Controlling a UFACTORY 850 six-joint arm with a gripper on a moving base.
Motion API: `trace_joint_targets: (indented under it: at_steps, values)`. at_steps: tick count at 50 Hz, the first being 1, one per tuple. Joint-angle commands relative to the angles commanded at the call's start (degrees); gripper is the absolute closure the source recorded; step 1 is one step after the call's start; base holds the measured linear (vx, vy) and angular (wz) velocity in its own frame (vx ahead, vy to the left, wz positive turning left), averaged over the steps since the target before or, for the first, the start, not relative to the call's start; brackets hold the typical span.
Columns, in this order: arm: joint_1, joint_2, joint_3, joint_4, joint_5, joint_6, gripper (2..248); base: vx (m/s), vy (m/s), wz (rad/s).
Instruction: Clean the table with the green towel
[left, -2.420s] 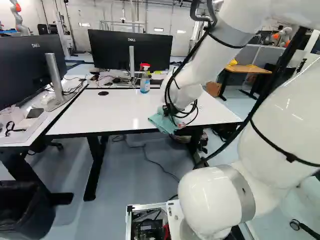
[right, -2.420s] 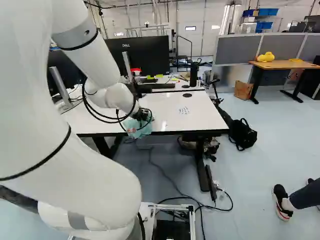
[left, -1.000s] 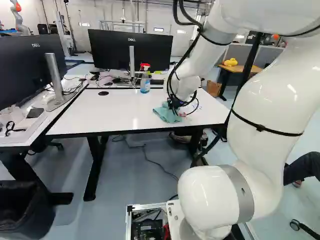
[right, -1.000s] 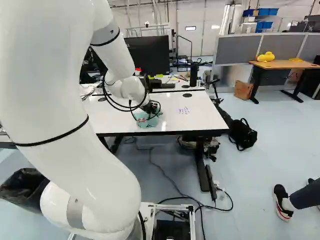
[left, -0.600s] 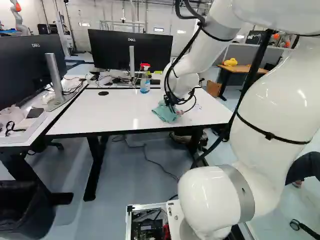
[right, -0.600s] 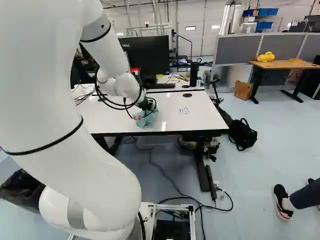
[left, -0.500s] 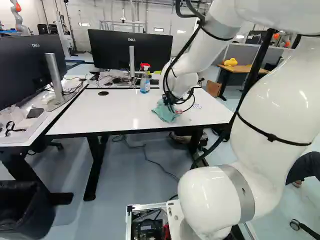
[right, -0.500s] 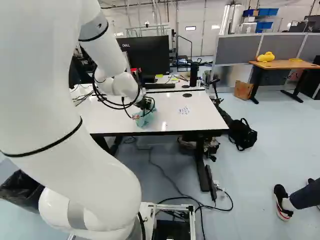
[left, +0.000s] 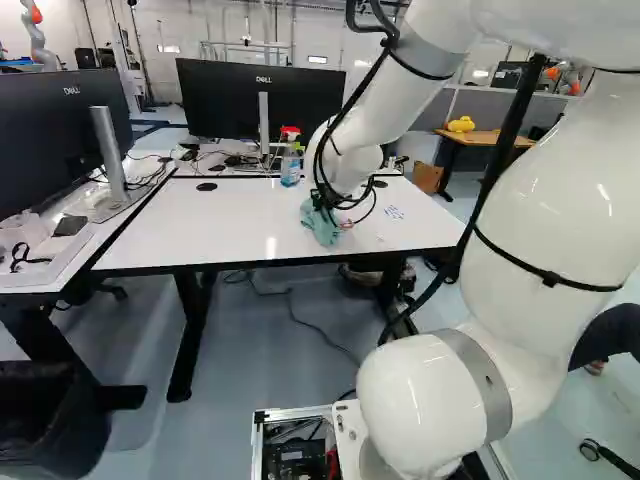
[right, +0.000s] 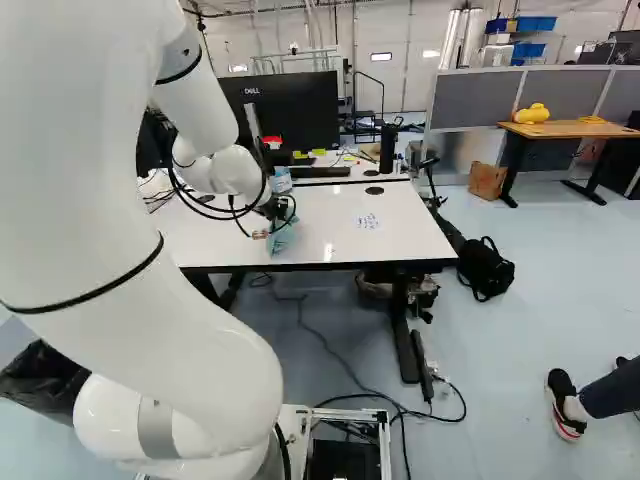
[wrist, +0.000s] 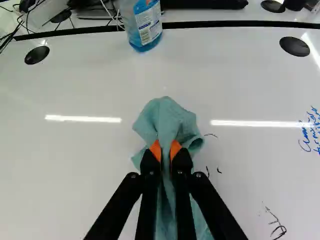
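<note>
Over the near part of the white table (left: 230, 225), my gripper (left: 322, 204) holds the green towel (left: 322, 225). In the wrist view the gripper (wrist: 166, 150) is shut on a fold of the towel (wrist: 167, 117), its orange pads pinching it from two sides. The cloth spreads ahead of the fingers and trails back under them, against the tabletop as far as I can tell. Short dark marks (wrist: 214, 170) lie beside the towel, and blue writing (wrist: 311, 131) sits farther to that side. More dark scribbles (wrist: 275, 224) are beside the gripper.
A blue spray bottle (left: 290, 165) stands toward the table's far edge, ahead of the towel. Monitors (left: 262, 100) stand behind it and on the side desk. A black bin (left: 50, 420) is at the lower left. Another robot (left: 38, 40) stands far back. A backpack (right: 485, 268) lies on the floor.
The arm has carried the towel a little leftward over the table, uncovering more of the blue writing in the left base view. The grip is unchanged and the base has not moved.
</note>
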Motion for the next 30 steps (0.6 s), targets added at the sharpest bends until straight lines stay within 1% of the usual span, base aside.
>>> trace_joint_targets:
  at_steps: [7, 12, 30]
  values:
    - [1.45, 0.76, 0.78, 0.08, 0.00, 0.00, 210, 0.000, 0.000, 0.000]
    - [2.13, 1.06, 1.08, 0.60, 0.00, 0.00, 210, 0.000, 0.000, 0.000]
    - [2.22, 1.05, 1.08, 5.12, 0.00, 0.00, 210, 0.000, 0.000, 0.000]
